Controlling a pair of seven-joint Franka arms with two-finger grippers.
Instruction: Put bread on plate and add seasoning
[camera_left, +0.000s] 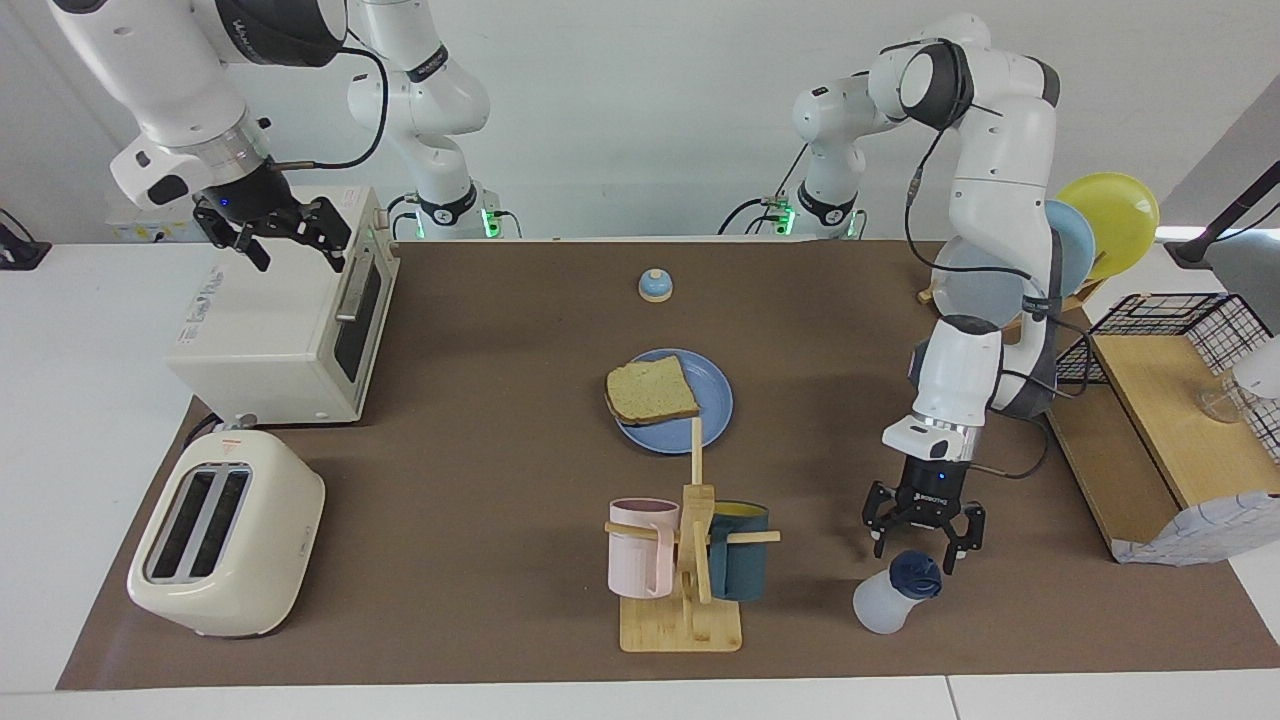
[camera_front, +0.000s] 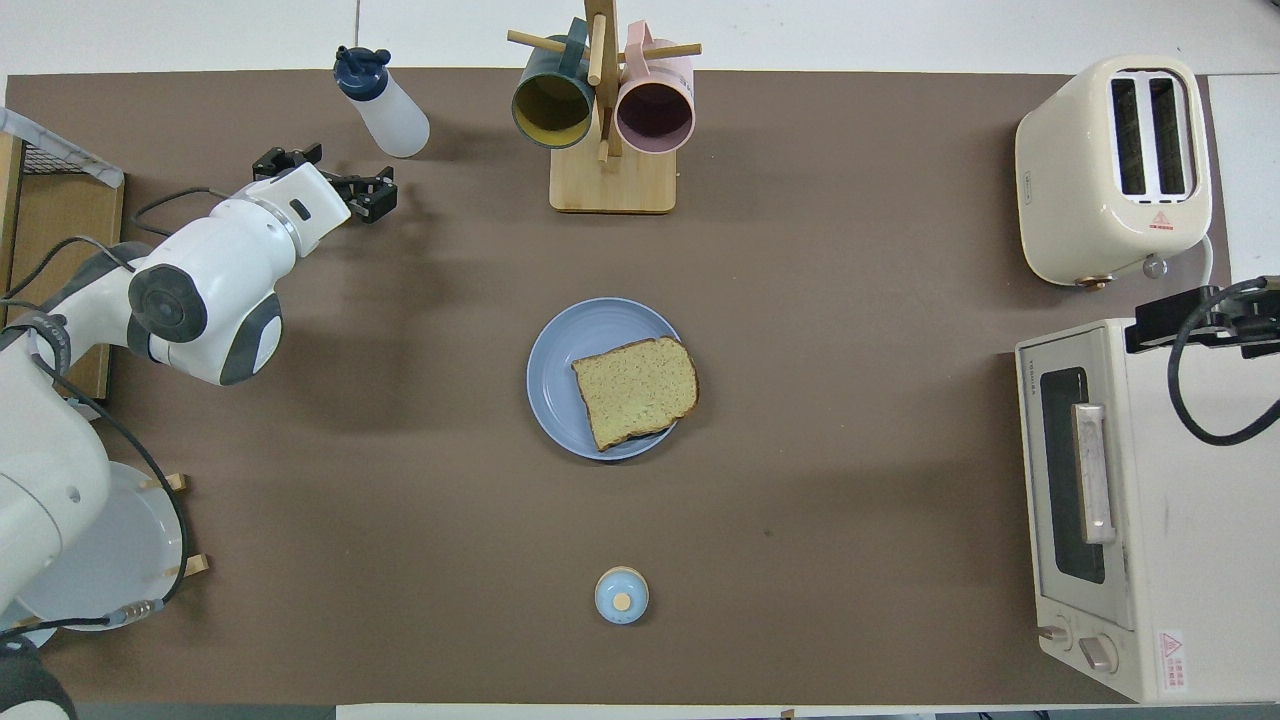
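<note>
The bread (camera_left: 650, 390) (camera_front: 635, 390) lies flat on the round blue plate (camera_left: 712, 410) (camera_front: 560, 360) in the middle of the table, its crust overhanging the rim on the right arm's side. The seasoning bottle (camera_left: 893, 600) (camera_front: 385, 100), translucent white with a navy cap, stands free on the mat beside the mug rack, toward the left arm's end. My left gripper (camera_left: 925, 548) (camera_front: 325, 178) hangs open just beside it, a little nearer to the robots, touching nothing. My right gripper (camera_left: 297, 258) waits open and empty over the toaster oven.
A wooden mug rack (camera_left: 690, 560) (camera_front: 605, 110) holds a pink and a teal mug. A cream toaster (camera_left: 225, 535) and a toaster oven (camera_left: 280, 320) stand at the right arm's end. A blue bell (camera_left: 655, 286) sits near the robots. Upright plates (camera_left: 1090, 235) and a wooden shelf (camera_left: 1160, 400) stand at the left arm's end.
</note>
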